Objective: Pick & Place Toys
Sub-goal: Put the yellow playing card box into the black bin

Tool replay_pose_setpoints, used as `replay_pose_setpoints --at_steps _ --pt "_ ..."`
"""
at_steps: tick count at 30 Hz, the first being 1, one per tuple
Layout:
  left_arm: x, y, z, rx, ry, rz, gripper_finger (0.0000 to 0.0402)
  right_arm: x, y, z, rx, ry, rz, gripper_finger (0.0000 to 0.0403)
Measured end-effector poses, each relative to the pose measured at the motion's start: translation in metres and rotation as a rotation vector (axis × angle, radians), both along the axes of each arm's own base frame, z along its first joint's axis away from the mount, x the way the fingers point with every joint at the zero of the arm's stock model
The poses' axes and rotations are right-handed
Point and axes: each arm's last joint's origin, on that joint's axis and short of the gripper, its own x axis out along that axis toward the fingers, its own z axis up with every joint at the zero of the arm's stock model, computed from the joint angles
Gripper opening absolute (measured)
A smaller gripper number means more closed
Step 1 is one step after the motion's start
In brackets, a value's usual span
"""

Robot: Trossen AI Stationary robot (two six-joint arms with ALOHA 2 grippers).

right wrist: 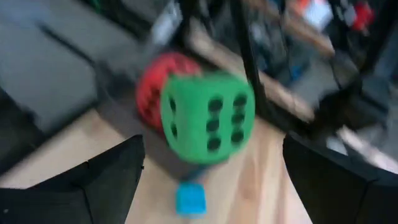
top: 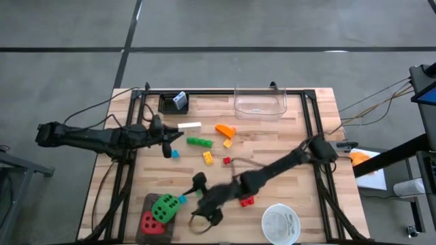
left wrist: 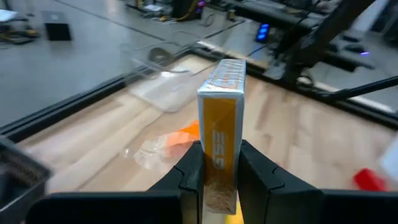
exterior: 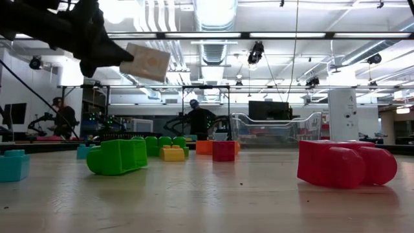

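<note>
My left gripper (top: 170, 136) is over the table's left middle, shut on a white and orange picture-card pack (top: 189, 125), which also shows in the left wrist view (left wrist: 222, 106) and the low view (exterior: 145, 63). My right gripper (top: 198, 201) is open at the near middle; its fingers (right wrist: 112, 177) stand wide apart, facing a green die (right wrist: 208, 118) and a red die (right wrist: 151, 87). Both dice rest on a dark pad (top: 144, 204), and a small blue brick (right wrist: 189, 199) lies between the right gripper and them. Green (top: 199, 142), orange (top: 225, 129), yellow (top: 207, 157) and red (top: 246, 201) bricks lie on the table. My left gripper pinches the card pack between its two fingers (left wrist: 189, 171), which lie on the pack's two broad faces at its near end (left wrist: 219, 163). The fingers come level from the table's left. The pack stands on edge, sticks out past the fingertips and is lifted well clear of the table.
A clear plastic tub (top: 260, 102) stands at the far middle. A round white bowl (top: 281, 223) stands at the near right. Another card pack sits in a black holder (top: 176, 102) at the far left. A blue brick (top: 174, 154) lies below the left gripper. People stand in the room behind.
</note>
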Motion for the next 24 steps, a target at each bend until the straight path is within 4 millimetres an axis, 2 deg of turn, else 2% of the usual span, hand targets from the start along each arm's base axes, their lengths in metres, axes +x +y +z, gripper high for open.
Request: replay_pose_setpoints --at_steps 3,6,10,15,19,24 --pt "-0.003 0.002 -0.002 0.017 0.029 0.051 0.0055 -0.021 -0.025 0.001 0.134 -0.15 0.127 0.0371" --pt "-0.005 0.004 -0.004 0.033 0.052 0.1 0.0055 -0.053 -0.045 -0.001 0.215 -0.293 0.148 0.0371" --pt "-0.007 0.009 -0.005 0.055 0.098 0.182 0.0055 -0.097 -0.065 -0.008 0.231 -0.326 0.043 0.0371" --pt "-0.012 0.021 -0.005 0.056 0.209 0.321 0.0055 -0.138 -0.077 -0.004 0.249 -0.325 -0.055 0.0371" --pt "-0.012 0.033 -0.005 0.047 0.273 0.411 0.0055 -0.157 -0.08 0.002 0.257 -0.335 -0.066 0.0371" --pt "-0.008 0.056 -0.005 0.068 0.397 0.533 0.0055 -0.163 -0.083 0.006 0.252 -0.324 -0.073 0.0371"
